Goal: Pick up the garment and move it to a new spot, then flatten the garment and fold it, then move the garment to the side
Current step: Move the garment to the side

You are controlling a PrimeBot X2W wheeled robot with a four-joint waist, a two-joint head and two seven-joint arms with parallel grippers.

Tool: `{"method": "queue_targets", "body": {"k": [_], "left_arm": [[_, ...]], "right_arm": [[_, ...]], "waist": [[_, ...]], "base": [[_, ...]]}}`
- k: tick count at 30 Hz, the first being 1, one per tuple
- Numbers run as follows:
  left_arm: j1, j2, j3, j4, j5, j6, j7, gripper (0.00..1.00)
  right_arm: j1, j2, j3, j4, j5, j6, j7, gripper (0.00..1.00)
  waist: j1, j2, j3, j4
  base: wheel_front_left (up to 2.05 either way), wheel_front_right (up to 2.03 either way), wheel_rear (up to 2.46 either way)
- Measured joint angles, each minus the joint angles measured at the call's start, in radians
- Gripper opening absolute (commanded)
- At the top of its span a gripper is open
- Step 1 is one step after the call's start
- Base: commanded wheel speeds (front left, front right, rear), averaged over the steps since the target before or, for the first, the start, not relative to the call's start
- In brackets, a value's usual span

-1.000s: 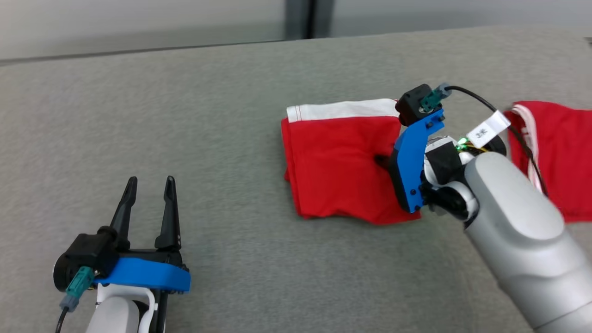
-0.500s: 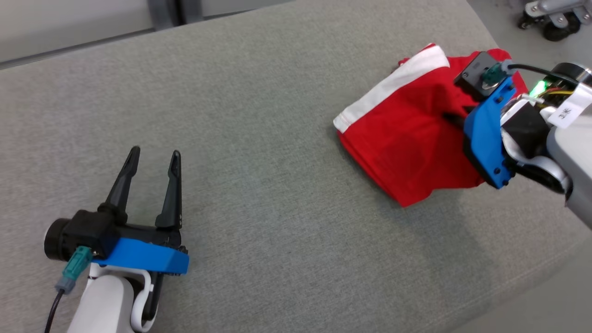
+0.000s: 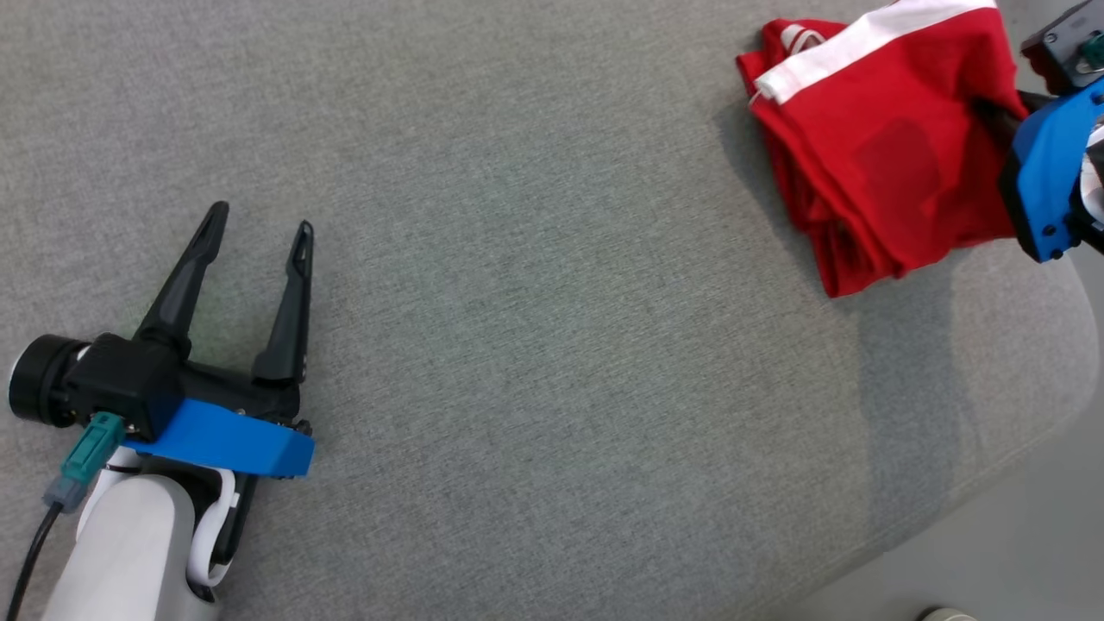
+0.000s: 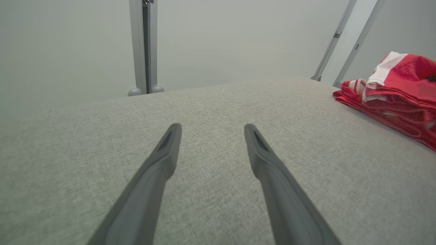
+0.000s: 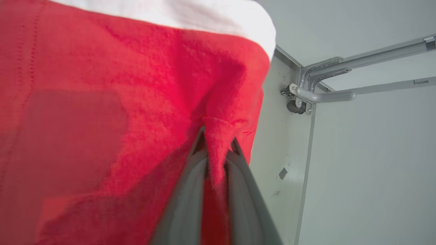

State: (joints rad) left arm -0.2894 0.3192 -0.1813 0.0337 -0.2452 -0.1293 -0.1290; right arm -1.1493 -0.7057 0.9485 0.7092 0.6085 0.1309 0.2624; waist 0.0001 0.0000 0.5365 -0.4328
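Now, R fingers (image 5: 186, 204) pinch red knit garment (image 3: 897, 164) (white band (image 3: 862, 43)), L fingers (image 4: 153, 183) apart.

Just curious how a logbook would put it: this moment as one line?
garment: folded, near cushion's right edge | right pincer: shut on garment | left pincer: open, empty

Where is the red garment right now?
The garment is at the head view's upper right, near the grey surface's edge, pinched by the right gripper.
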Motion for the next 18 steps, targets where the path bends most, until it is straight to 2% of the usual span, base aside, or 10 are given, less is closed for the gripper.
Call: {"method": "queue_targets", "body": {"k": [11,12,18], "left_arm": [[0.01,0.023,-0.011,-0.068,0.0,0.009,0.045,1.0],[0.012,0.022,-0.014,-0.068,-0.001,0.01,0.045,1.0],[0.022,0.004,-0.026,-0.031,-0.012,0.014,0.018,1.0]], "right_arm": [[0.03,0.099,-0.115,0.303,-0.044,0.0,-0.098,0.0],[0.03,0.107,-0.131,0.333,-0.048,0.0,-0.104,1.0],[0.033,0.173,-0.203,0.456,-0.078,0.0,-0.198,1.0]], "waist": [[0.0,0.0,0.021,0.056],[0.0,0.0,0.018,0.061],[0.0,0.0,-0.031,0.09]], "base": [[0.0,0.0,0.0],[0.0,0.0,0.0],[0.0,0.0,0.0]]}}
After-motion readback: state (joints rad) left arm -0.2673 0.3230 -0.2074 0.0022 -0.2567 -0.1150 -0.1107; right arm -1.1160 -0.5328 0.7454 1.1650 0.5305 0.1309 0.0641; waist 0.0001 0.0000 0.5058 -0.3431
